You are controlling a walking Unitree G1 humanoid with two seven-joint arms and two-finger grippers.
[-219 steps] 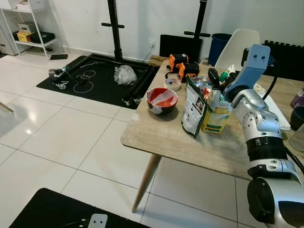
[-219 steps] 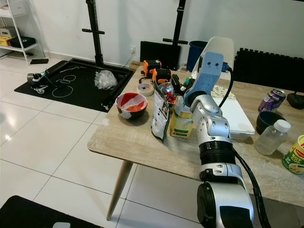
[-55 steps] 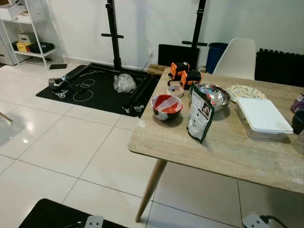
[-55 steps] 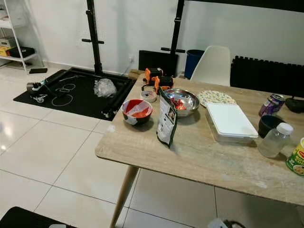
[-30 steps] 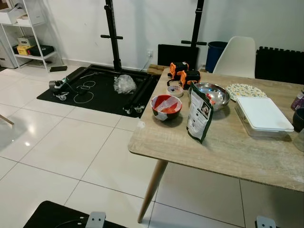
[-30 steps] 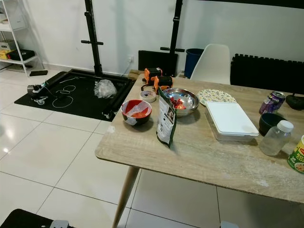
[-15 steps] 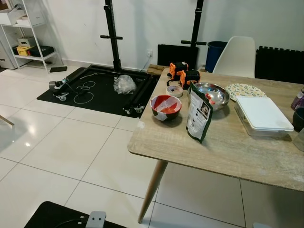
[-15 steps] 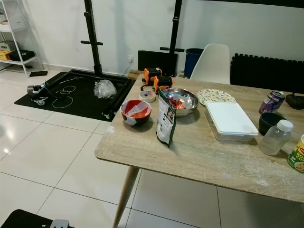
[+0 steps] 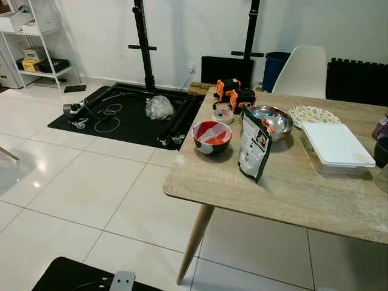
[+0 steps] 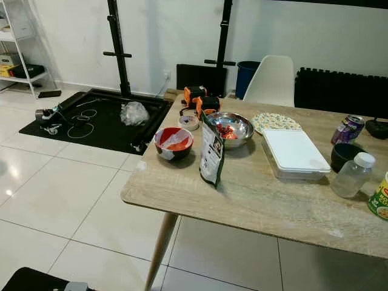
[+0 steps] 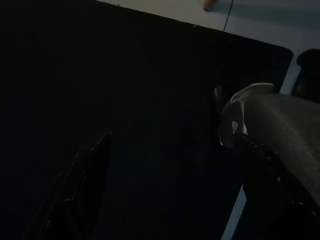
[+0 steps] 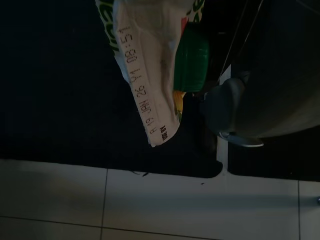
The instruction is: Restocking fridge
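Green-capped carton (image 12: 150, 65), date-stamped top seam, hanging above dark mat.

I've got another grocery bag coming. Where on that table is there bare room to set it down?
Free: the near strip of the wooden table, in front of the standing pouch and white lidded container. Crowded: the far corner, around the red bowl, steel bowl and tape roll.

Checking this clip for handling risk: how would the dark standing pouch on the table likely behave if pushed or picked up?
The dark pouch stands tall and thin on a narrow base, so a sideways push would probably tip it. Its creased, soft sides suggest it would flex when squeezed. It stands close to the red bowl and metal bowl, and might fall against one.
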